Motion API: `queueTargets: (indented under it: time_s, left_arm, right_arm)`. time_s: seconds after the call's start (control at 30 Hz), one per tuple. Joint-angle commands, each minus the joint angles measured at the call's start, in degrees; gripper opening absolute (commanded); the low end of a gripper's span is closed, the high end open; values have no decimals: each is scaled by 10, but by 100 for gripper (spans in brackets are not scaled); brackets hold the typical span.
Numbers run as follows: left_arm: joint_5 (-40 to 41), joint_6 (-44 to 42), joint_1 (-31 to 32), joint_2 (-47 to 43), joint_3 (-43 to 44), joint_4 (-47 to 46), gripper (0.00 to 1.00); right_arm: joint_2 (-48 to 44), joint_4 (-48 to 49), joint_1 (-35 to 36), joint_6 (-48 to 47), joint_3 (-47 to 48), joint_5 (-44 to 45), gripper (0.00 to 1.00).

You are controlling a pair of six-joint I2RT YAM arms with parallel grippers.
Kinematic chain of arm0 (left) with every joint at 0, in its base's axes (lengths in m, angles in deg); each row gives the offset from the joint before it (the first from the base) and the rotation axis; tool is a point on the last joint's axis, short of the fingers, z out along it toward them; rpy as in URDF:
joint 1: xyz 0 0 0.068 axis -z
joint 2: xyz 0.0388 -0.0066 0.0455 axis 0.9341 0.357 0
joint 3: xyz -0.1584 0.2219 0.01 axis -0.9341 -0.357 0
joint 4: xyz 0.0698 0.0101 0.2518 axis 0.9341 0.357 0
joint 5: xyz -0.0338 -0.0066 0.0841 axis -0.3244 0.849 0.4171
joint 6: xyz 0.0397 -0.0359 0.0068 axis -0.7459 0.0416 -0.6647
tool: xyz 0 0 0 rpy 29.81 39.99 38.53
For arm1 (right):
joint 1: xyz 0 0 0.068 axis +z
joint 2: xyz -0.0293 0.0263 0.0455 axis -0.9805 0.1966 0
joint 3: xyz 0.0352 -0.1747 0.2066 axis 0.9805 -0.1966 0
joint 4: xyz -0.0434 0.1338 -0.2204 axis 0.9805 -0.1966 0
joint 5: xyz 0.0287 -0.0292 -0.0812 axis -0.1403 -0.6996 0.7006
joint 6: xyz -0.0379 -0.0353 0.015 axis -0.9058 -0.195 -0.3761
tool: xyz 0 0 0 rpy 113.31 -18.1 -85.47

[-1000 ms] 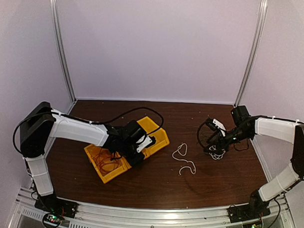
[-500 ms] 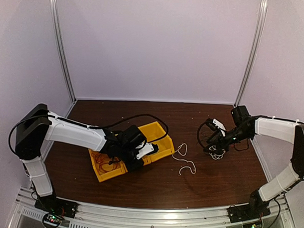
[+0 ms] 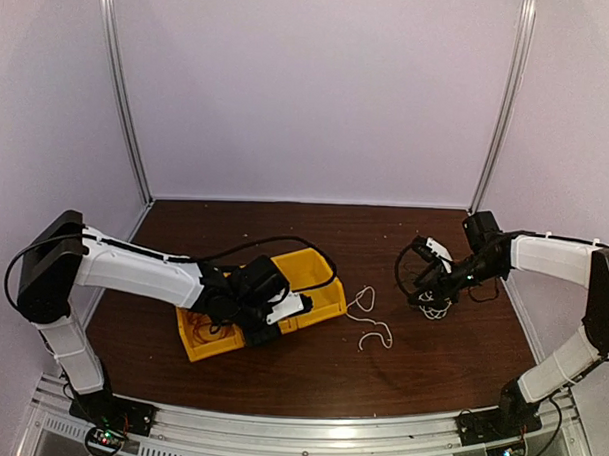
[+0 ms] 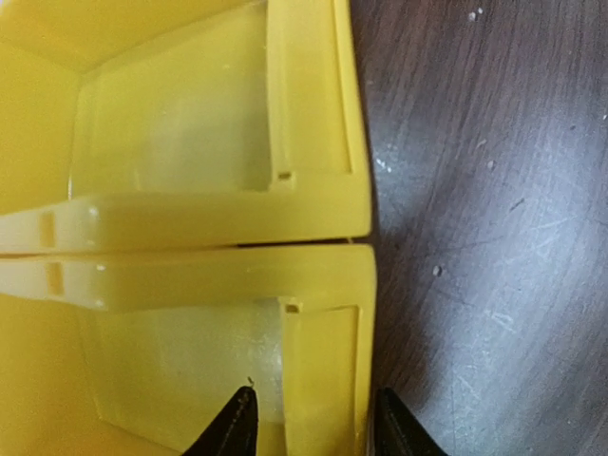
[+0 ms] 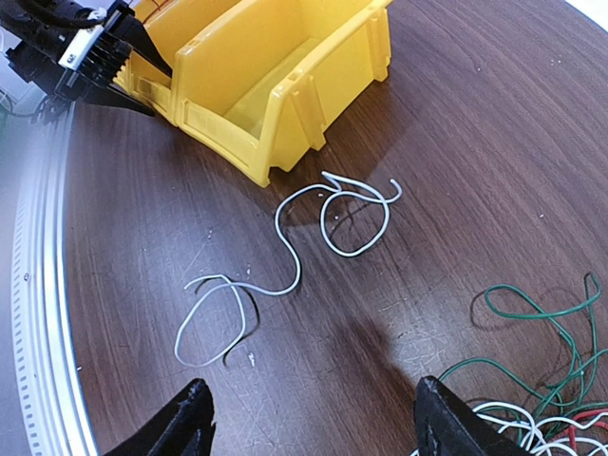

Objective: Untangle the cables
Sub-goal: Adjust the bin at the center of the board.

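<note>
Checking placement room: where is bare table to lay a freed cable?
Bare: the far table strip between the yellow bins and back wall; the near strip between white cable and front rail. Crowded: the cable tangle by the right pincer.

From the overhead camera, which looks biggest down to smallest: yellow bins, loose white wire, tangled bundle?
Yellow bins; loose white wire; tangled bundle. Last two look close: the right gripper hides part of the bundle.

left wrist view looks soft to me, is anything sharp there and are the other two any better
Left wrist: the yellow bins fill the frame slightly soft, the table grain beside them crisper. Right wrist: the white cable is sharp, its own fingers blurred. Top external: dim, even light, that cable barely resolved.
</note>
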Motion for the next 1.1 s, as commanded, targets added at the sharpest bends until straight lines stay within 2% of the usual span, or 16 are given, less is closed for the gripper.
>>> queueTargets:
  time_s: [0.0, 0.2, 0.33, 0.37, 0.43, 0.47, 0.57, 0.73, 0.8, 0.87, 1.07]
  left_arm:
    - [20, -13, 14, -50, 24, 8, 44]
    - [10, -17, 25, -109, 82, -1, 45]
    - [75, -3, 24, -129, 113, -47, 49]
    - [108, 8, 25, -133, 115, -66, 54]
    - [160, 40, 23, -142, 103, -118, 76]
    - [167, 46, 21, -147, 95, -142, 83]
    - [145, 87, 0, -152, 99, -172, 91]
    - [-28, 235, -67, -166, 94, -203, 92]
    - [-37, 235, -73, -162, 93, -209, 91]
    - [-9, 209, -78, -165, 86, -210, 87]
    - [-3, 164, -111, -256, -39, -306, 80]
  right_arm:
    - [-6, -14, -5, -3, 22, -11, 72]
    - [-22, 8, -49, 50, 52, 16, 70]
    - [-22, 49, -94, 115, 67, 85, 68]
    - [-18, 58, -116, 132, 72, 103, 67]
    - [-8, 77, -144, 164, 77, 149, 65]
    - [-2, 87, -152, 179, 77, 178, 65]
    - [21, 98, -167, 217, 84, 260, 63]
    - [66, 111, -196, 252, 99, 328, 63]
    - [90, 115, -205, 261, 110, 349, 63]
    - [116, 119, -211, 267, 121, 369, 63]
    - [182, 116, -234, 276, 148, 376, 62]
